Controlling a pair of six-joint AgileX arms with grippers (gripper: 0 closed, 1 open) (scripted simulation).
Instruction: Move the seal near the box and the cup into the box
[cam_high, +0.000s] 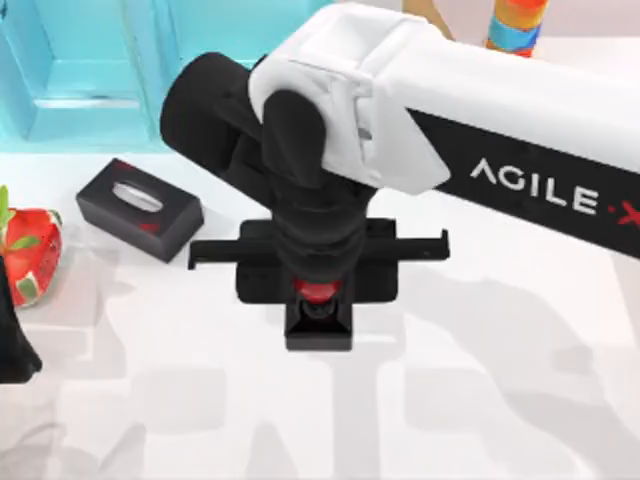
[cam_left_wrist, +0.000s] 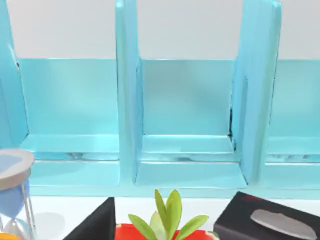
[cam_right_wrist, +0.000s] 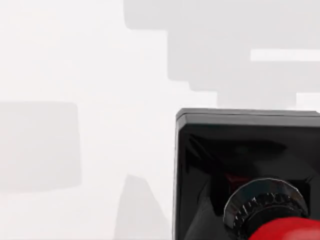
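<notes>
While the seal (cam_high: 318, 302) stands upright, knob up, right gripper (cam_high: 318, 285) covers it; finger state unclear.

One seal (cam_high: 318, 306), one tissue box (cam_high: 140, 208), one striped cylinder (cam_high: 515, 24), one strawberry-like pot (cam_high: 30, 255).

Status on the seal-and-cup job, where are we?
Nothing looks finished. In hand: the right gripper is down over the seal at the table's middle, its red knob close under the wrist camera; whether it is gripped is unclear. The seal sits well short of the blue box. Left: placing it there, then the cup.
</notes>
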